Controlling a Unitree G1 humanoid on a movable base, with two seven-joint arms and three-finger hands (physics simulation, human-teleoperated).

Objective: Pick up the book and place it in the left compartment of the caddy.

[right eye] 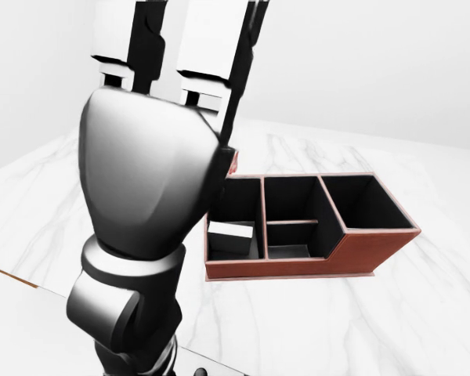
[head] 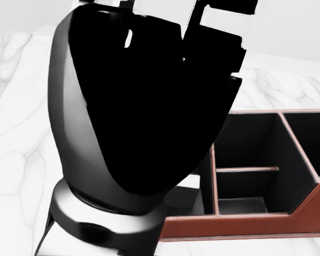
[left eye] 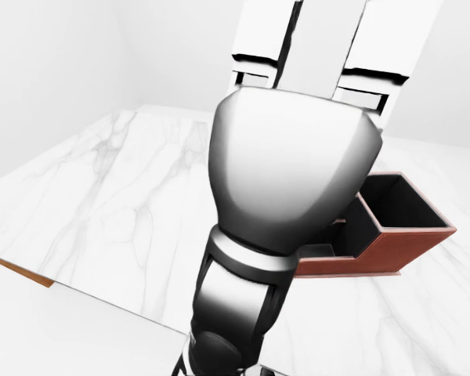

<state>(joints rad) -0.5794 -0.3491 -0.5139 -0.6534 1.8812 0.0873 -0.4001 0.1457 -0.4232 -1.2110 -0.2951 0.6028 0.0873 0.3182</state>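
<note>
while the left robot hand (right eye: 153, 168) hangs raised with straight, empty fingers, the white rectangular book (right eye: 231, 237) lies in the left compartment of the reddish-brown leather caddy (right eye: 352, 258) on the white marble counter (right eye: 392, 321).

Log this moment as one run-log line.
left hand: raised, fingers extended | book: in caddy left compartment | right hand: not visible

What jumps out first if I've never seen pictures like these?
A huge silver robot hand, fingers stretched upward, fills the left of the right-eye view. Right of it a red-brown caddy sits on the white marble table; a white block, likely the book, lies in its left compartment.
</note>
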